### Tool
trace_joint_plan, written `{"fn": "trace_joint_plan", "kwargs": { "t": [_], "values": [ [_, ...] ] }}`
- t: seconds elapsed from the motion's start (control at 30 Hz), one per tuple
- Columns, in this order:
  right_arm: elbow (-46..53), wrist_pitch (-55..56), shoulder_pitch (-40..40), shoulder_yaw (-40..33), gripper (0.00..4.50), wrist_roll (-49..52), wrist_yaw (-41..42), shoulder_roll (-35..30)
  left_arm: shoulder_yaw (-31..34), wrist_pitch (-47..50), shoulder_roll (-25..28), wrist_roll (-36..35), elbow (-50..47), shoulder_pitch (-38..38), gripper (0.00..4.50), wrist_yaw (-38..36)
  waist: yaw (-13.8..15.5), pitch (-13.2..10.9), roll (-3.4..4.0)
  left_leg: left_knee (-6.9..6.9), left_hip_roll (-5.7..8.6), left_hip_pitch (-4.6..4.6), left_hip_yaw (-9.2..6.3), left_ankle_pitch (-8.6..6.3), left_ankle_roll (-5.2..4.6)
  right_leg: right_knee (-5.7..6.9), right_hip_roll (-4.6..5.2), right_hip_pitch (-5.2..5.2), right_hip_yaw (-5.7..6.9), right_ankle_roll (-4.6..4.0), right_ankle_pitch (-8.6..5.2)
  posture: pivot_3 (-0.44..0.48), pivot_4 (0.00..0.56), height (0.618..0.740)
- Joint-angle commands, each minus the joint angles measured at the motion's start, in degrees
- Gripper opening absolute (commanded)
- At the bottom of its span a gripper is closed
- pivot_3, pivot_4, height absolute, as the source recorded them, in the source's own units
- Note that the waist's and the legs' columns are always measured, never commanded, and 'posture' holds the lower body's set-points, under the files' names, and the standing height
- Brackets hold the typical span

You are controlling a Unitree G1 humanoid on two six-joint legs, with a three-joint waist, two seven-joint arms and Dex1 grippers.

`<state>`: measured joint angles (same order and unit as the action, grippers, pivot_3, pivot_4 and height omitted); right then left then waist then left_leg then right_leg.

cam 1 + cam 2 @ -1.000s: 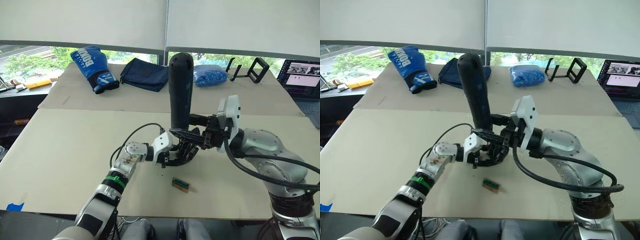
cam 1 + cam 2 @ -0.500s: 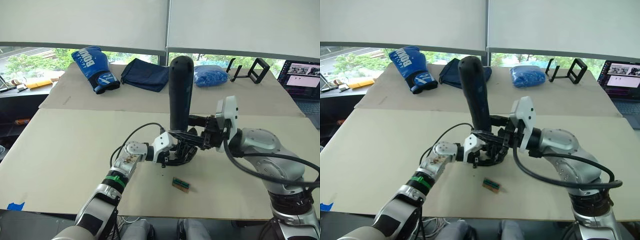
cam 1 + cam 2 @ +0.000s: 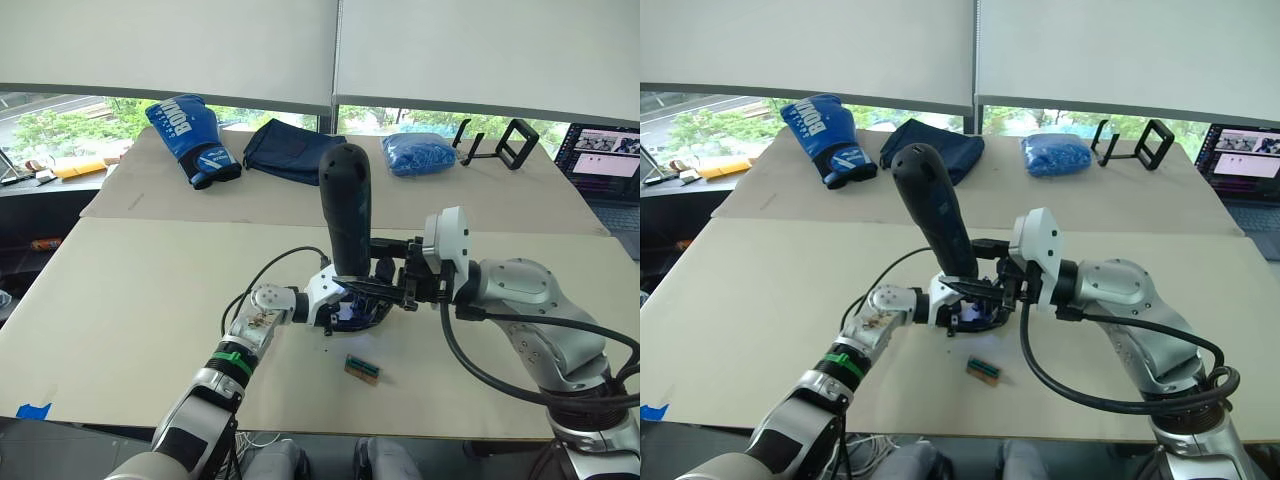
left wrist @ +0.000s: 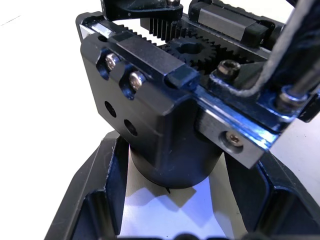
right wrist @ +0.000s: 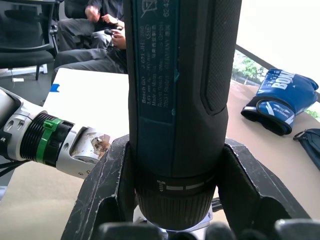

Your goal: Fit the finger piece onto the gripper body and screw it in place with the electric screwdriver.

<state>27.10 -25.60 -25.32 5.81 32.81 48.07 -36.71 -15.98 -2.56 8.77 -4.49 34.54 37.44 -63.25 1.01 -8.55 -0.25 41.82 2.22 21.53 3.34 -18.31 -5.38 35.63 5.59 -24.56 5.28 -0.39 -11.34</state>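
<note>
The electric screwdriver (image 3: 345, 215) stands nearly upright over the table's middle, leaning a little left, with my right gripper (image 3: 368, 285) shut around its lower end. In the right wrist view its dark blue barrel (image 5: 175, 100) sits between the fingers (image 5: 105, 185). Its tip meets the gripper body (image 3: 352, 312), where a bluish light glows. My left gripper (image 3: 345, 308) is shut on that body, and the left wrist view shows the black block (image 4: 165, 115) with gear teeth and screws between the fingers (image 4: 95, 200). The finger piece is hidden among the grippers.
A small green-brown block (image 3: 361, 368) lies just in front of the grippers. At the back lie a blue boxing glove (image 3: 190, 125), a dark pouch (image 3: 290, 150), a blue bag (image 3: 420, 152) and a black stand (image 3: 500, 140). A laptop (image 3: 605, 160) is far right. People sit in the background (image 5: 100, 30).
The screwdriver's top has swung left and it has come down a little. My right arm has shifted left with it. A bluish light now shows at the tip.
</note>
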Motion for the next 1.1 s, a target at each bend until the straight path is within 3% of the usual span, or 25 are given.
{"fn": "trace_joint_plan", "kwargs": {
  "t": [0.03, 0.5, 0.63, 0.7, 0.93, 1.03, 1.1],
  "values": [
    [-4.2, -4.2, 2.5, -0.1, 1.90, -2.9, -1.0, -2.5, 1.4, -1.9, -0.3, -1.4, -2.2, 2.4, 2.29, -0.4, 0.0, 0.0, 0.00, 0.00, 0.00, 0.00, 0.00, 0.00, 0.00, 0.00, 0.01, 0.00, 0.00, 0.00, 0.00, 0.000, 0.150, 0.740],
    [-0.9, -4.1, 2.4, -3.1, 1.90, 0.2, -0.4, -2.8, 1.0, -2.2, 0.0, -0.9, -2.0, 1.4, 2.29, -0.2, 0.2, 0.0, 0.00, -0.09, -0.04, 0.02, -0.01, -0.06, -0.08, -0.18, 0.04, -0.01, 0.00, -0.01, 0.01, 0.000, 0.150, 0.740],
    [1.6, -8.9, -3.3, -7.3, 1.90, 9.5, -1.8, -2.4, 0.6, -2.1, 0.1, -0.5, -1.7, 1.0, 2.29, 0.0, 0.2, 0.0, 0.00, -0.09, -0.04, 0.19, 0.00, -0.10, -0.14, -0.22, 0.07, -0.14, 0.00, 0.00, 0.03, 0.000, 0.150, 0.740],
    [4.1, -11.3, -5.3, -10.7, 1.90, 19.6, -2.1, -0.9, 0.4, -2.3, -0.1, -0.2, -1.1, 1.0, 2.29, 0.1, 0.2, 0.0, 0.00, -0.08, -0.03, 0.53, 0.00, -0.09, -0.14, -0.19, 0.08, -0.46, 0.00, -0.01, 0.07, 0.000, 0.150, 0.740],
    [8.4, -8.5, -2.9, -10.8, 1.90, 19.2, -0.7, 0.1, 0.1, -2.2, -0.1, 0.1, -0.7, 1.0, 2.29, 0.5, 0.4, 0.0, 0.01, -0.09, 0.00, 0.76, 0.00, -0.03, -0.07, -0.26, 0.01, -0.63, 0.13, -0.01, 0.11, 0.000, 0.150, 0.740],
    [8.3, -11.4, -3.2, -11.7, 1.90, 22.5, -2.4, 0.2, 0.1, -2.0, 0.3, 0.1, -1.1, 0.7, 2.29, 0.4, 0.3, 0.0, 0.01, -0.07, 0.01, 0.75, 0.00, -0.04, -0.09, -0.32, 0.02, -0.59, 0.08, 0.06, 0.16, 0.000, 0.150, 0.740],
    [8.4, -16.0, -2.6, -13.1, 1.90, 29.9, -4.4, -1.2, 0.6, -1.3, 1.0, 0.2, -1.9, 0.3, 2.29, 1.2, 0.3, 0.0, 0.00, -0.08, 0.00, 0.74, 0.00, -0.04, -0.09, -0.32, 0.00, -0.59, 0.09, 0.06, 0.16, 0.000, 0.150, 0.740]
  ]
}}
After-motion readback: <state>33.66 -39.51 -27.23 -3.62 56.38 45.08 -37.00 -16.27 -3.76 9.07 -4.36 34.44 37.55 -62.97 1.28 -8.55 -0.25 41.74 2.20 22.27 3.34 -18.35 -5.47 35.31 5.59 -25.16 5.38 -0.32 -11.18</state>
